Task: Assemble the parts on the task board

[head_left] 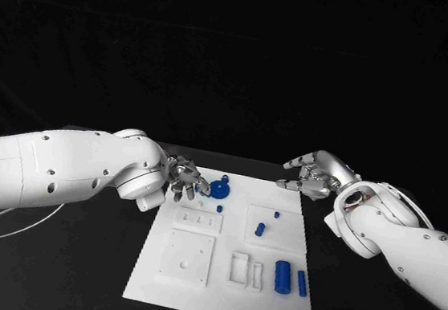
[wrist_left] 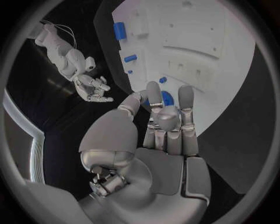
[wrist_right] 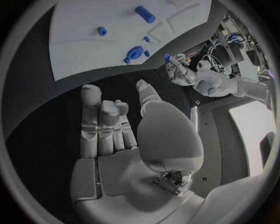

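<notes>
Left hand [head_left: 187,179] fingers curled downward; right hand [head_left: 316,177] raised, fingers loosely bent, holding nothing.

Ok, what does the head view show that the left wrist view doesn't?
Head view: the task board's whole outline, and the left arm from outside. Left wrist view: the left hand's palm side, with its fingertips in front of a blue round part. Both: the board, that part, and the right hand, holding nothing.
</notes>
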Controlling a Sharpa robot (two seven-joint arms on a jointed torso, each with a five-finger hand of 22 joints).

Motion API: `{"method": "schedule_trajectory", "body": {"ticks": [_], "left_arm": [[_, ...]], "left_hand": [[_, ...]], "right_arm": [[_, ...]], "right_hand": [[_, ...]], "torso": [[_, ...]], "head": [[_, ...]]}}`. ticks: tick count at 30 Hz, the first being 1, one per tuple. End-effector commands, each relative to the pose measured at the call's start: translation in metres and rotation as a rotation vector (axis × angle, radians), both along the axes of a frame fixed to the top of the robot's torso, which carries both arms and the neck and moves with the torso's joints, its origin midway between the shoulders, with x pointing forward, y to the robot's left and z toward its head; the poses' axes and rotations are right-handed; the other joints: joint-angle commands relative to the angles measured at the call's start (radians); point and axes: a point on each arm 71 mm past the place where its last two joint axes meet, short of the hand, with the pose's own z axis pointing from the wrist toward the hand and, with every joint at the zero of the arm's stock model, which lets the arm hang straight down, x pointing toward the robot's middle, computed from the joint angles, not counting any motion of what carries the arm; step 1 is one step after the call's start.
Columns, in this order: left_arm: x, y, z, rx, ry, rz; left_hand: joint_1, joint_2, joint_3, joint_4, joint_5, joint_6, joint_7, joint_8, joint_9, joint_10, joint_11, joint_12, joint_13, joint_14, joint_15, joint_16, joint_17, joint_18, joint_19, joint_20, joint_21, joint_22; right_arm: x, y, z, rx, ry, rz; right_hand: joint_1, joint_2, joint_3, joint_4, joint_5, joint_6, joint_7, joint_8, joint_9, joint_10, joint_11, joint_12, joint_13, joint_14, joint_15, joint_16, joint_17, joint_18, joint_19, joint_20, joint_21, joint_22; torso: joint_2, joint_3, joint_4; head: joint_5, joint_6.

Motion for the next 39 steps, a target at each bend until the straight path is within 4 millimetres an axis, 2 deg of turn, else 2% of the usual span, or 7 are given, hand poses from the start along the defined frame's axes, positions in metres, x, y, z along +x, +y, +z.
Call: {"method": "schedule_trajectory", "body": {"ticks": [1,7,11,17,25,38,39], "left_arm": [[0.000,0.001,-0.001,0.030,-0.056,0.022],[-0.004,0.002,-0.010,0.036,-0.041,0.017],[-0.005,0.001,-0.015,0.043,-0.026,0.008],[-0.007,-0.002,-0.023,0.060,0.001,-0.012],[-0.009,-0.005,-0.033,0.087,0.021,-0.036],[-0.012,-0.005,-0.042,0.130,0.021,-0.058],[-0.012,-0.005,-0.043,0.133,0.020,-0.060]], "left_hand": [[-0.011,0.002,0.007,0.000,0.005,0.168,-0.101,-0.008,0.492,0.046,-0.015,0.020,0.006,0.016,-0.004,0.021,0.030,-0.011,0.010,-0.001,-0.007,0.017],[-0.022,0.010,0.006,0.008,-0.006,0.183,-0.107,-0.013,0.562,0.045,-0.017,0.055,0.014,0.021,-0.003,0.064,0.085,-0.008,0.021,0.004,-0.035,0.074],[-0.022,0.021,0.000,0.020,-0.034,0.190,-0.110,-0.013,0.591,0.046,-0.018,0.067,0.016,0.021,-0.002,0.081,0.105,-0.005,0.028,0.008,-0.057,0.110],[-0.019,0.036,-0.009,0.037,-0.082,0.195,-0.112,-0.013,0.604,0.046,-0.019,0.076,0.018,0.023,-0.001,0.090,0.115,-0.005,0.037,0.011,-0.081,0.143],[-0.015,0.046,-0.019,0.053,-0.106,0.201,-0.115,-0.013,0.618,0.046,-0.019,0.085,0.018,0.024,0.000,0.102,0.127,-0.005,0.058,0.013,-0.142,0.223],[-0.015,0.050,-0.024,0.061,-0.115,0.206,-0.115,-0.013,0.631,0.047,-0.020,0.091,-0.007,0.022,0.001,0.100,0.124,-0.005,0.089,0.018,-0.227,0.325],[-0.013,0.050,-0.024,0.059,-0.116,0.206,-0.115,-0.013,0.630,0.046,-0.019,0.092,-0.011,0.024,0.001,0.102,0.125,-0.004,0.096,0.018,-0.246,0.349]], "right_arm": [[0.000,-0.002,0.001,0.046,0.001,-0.006],[0.000,-0.006,0.002,0.051,0.002,-0.014],[0.000,-0.007,0.002,0.053,0.002,-0.018],[0.001,-0.008,0.002,0.056,0.003,-0.021],[0.001,-0.009,0.002,0.059,0.006,-0.023],[0.001,-0.010,0.002,0.059,0.011,-0.026],[0.001,-0.010,0.002,0.059,0.011,-0.026]], "right_hand": [[0.003,0.003,0.005,0.000,0.004,0.006,-0.001,-0.005,0.000,-0.005,-0.001,-0.002,-0.001,0.002,0.005,-0.004,-0.001,0.010,0.043,0.004,-0.005,0.019],[0.002,0.003,0.007,-0.002,0.008,0.009,-0.002,-0.005,0.000,-0.005,-0.002,-0.003,-0.004,0.003,0.004,-0.005,-0.002,0.009,0.043,0.004,-0.005,0.018],[0.000,0.003,0.009,-0.003,0.014,0.010,-0.002,-0.005,0.000,-0.005,-0.002,-0.002,-0.005,0.003,0.004,-0.004,-0.001,0.009,0.043,0.004,-0.006,0.018],[-0.002,0.004,0.010,-0.002,0.030,0.011,-0.002,-0.005,0.000,-0.005,-0.002,-0.003,-0.007,0.003,0.004,-0.005,-0.002,0.009,0.043,0.004,-0.005,0.017],[-0.003,0.004,0.012,-0.003,0.043,0.012,-0.002,-0.005,0.000,-0.005,-0.003,-0.003,-0.008,0.003,0.004,-0.005,-0.003,0.009,0.043,0.003,-0.006,0.016],[-0.004,0.005,0.014,-0.004,0.070,0.015,-0.002,-0.005,0.000,-0.005,-0.003,-0.002,-0.009,0.004,0.003,-0.005,-0.002,0.009,0.043,0.003,-0.005,0.015],[-0.004,0.005,0.015,-0.004,0.072,0.016,-0.002,-0.005,0.000,-0.005,-0.004,-0.002,-0.009,0.004,0.003,-0.005,-0.002,0.009,0.043,0.002,-0.004,0.015]], "torso": [[0.000,-0.0017,0.0019],[0.000,-0.0018,-0.0011],[0.000,-0.0008,-0.0023],[0.000,-0.0015,-0.0015],[0.001,-0.0019,-0.0014],[0.000,-0.0031,0.0008],[0.001,-0.0031,0.0006]], "head": [[0.006,-0.007],[0.013,-0.017],[0.014,-0.023],[0.012,-0.029],[0.010,-0.038],[0.007,-0.046],[0.008,-0.047]]}}
